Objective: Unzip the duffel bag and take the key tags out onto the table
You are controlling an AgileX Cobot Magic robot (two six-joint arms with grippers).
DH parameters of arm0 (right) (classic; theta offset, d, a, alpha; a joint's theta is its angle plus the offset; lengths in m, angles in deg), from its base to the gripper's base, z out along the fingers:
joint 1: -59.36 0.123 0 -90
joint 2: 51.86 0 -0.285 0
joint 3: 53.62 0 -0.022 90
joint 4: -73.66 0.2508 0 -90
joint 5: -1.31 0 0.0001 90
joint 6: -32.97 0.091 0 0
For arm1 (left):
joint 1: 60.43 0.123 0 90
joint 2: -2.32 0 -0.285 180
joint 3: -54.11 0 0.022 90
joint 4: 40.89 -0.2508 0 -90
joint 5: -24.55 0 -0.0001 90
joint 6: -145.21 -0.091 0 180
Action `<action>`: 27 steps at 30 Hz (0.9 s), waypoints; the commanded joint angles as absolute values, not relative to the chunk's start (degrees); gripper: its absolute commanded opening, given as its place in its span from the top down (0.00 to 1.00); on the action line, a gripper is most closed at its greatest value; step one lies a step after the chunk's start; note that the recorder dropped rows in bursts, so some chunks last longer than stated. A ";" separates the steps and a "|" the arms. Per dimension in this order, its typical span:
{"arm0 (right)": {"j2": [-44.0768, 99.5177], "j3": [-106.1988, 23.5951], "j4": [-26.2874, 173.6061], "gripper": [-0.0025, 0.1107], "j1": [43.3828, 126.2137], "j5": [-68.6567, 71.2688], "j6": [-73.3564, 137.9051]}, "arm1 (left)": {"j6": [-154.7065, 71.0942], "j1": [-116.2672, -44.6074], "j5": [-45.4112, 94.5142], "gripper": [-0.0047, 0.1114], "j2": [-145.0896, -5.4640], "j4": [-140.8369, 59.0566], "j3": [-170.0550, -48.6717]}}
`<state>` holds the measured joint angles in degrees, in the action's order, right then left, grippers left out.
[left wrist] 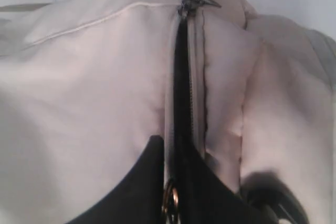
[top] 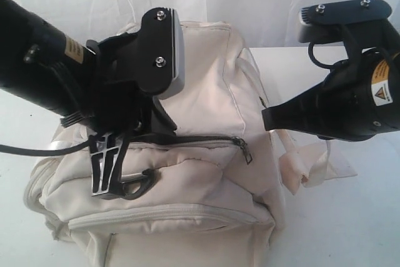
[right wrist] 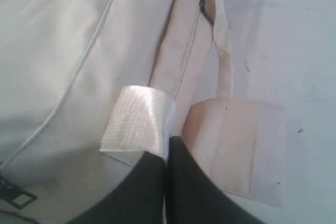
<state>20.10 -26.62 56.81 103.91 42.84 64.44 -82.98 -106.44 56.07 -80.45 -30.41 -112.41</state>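
Mostly, duffel bag (top: 206, 92) sits on the white worktop (top: 350, 217), open room beside the bag near right claw (right wrist: 167, 153), zip (top: 200, 139) lies crosswise on the bag, slider end toward that claw, left claw (top: 106, 173) pinched on zip, right claw pressed together.

A yellow warning label (top: 380, 89) bearing a black triangle sign is noted on the right arm (top: 337, 107), a smaller yellow label (top: 74, 49) on the left arm (top: 31, 54); no lettering can be read

Black fingers (right wrist: 147, 190), pressed together, point at a pale strap wrap (right wrist: 137, 121) against the duffel bag (right wrist: 58, 51), the white surface (right wrist: 304, 51) beside.
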 commanded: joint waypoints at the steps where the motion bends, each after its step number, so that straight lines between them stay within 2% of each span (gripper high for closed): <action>1: 19.45 -27.03 54.74 0.98 103.87 42.42 64.69 | -78.32 -106.25 61.59 0.96 -78.87 -35.45 -112.70; 24: 19.45 -27.03 50.41 0.98 103.87 45.01 64.69 | -68.95 -106.15 77.06 0.96 -77.40 -54.42 -112.70; 27: 19.45 -27.03 50.41 0.98 103.87 45.01 64.69 | -68.20 -103.64 77.17 0.96 -77.40 -53.87 -112.70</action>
